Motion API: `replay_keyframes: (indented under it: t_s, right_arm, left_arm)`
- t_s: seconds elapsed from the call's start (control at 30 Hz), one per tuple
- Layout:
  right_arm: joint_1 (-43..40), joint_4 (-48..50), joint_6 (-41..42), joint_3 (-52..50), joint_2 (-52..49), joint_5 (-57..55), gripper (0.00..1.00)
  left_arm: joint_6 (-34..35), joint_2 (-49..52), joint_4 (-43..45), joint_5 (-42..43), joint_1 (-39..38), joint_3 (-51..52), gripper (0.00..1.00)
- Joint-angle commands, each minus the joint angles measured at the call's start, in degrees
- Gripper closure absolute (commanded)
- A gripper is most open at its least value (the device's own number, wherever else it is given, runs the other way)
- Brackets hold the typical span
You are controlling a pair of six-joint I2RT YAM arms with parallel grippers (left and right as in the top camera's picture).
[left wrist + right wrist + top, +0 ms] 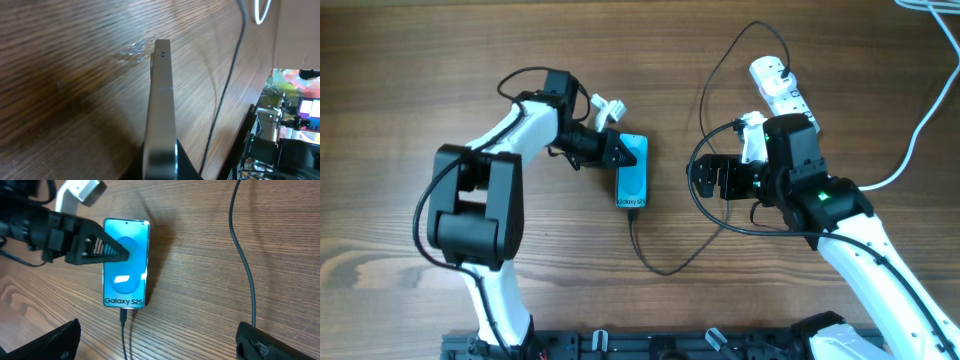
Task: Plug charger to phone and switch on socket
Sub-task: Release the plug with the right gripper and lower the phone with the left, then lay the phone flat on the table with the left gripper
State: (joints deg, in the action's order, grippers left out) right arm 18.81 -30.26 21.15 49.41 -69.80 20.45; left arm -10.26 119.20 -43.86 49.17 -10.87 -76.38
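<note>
The phone (633,175) with its cyan "Galaxy S25" screen is held just above mid-table; it also shows in the right wrist view (125,265). My left gripper (623,154) is shut on its left edge, one finger over the screen (100,250). In the left wrist view the phone (161,90) shows edge-on between the jaws (160,162). The charger's thin black cable (665,268) has its tip in the phone's bottom end (123,315). It loops right and up to the white socket strip (780,88). My right gripper (715,178) is open and empty right of the phone, its jaws (160,342) wide apart.
The socket's thick white cord (920,125) runs off the far right edge. The charger cable arcs over the table between the right arm and the phone (245,270). A black rail (650,345) lies along the table's front edge.
</note>
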Motion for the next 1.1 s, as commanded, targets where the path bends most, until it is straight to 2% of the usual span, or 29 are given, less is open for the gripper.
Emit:
replay_keyframes:
  t_s: [0.0,0.57,0.87,1.07]
  right_arm:
    - [-0.1,-0.1,0.5,0.8,0.6,-1.2,0.00]
    - [-0.1,-0.1,0.5,0.8,0.6,-1.2,0.00]
    - [-0.1,-0.1,0.5,0.8,0.6,-1.2,0.00]
    - [-0.1,0.0,0.5,0.8,0.6,-1.2,0.00]
  left_arm:
    - [-1.3,1.7,0.7,2.2,0.2,-0.7,0.96]
    - [-1.3,3.6,1.8,-0.9,0.2,-0.3,0.96]
    - [5.0,3.6,11.3,-0.8,0.2,6.1,0.96]
    - [6.3,3.6,13.7,-1.1,0.2,7.9,0.96]
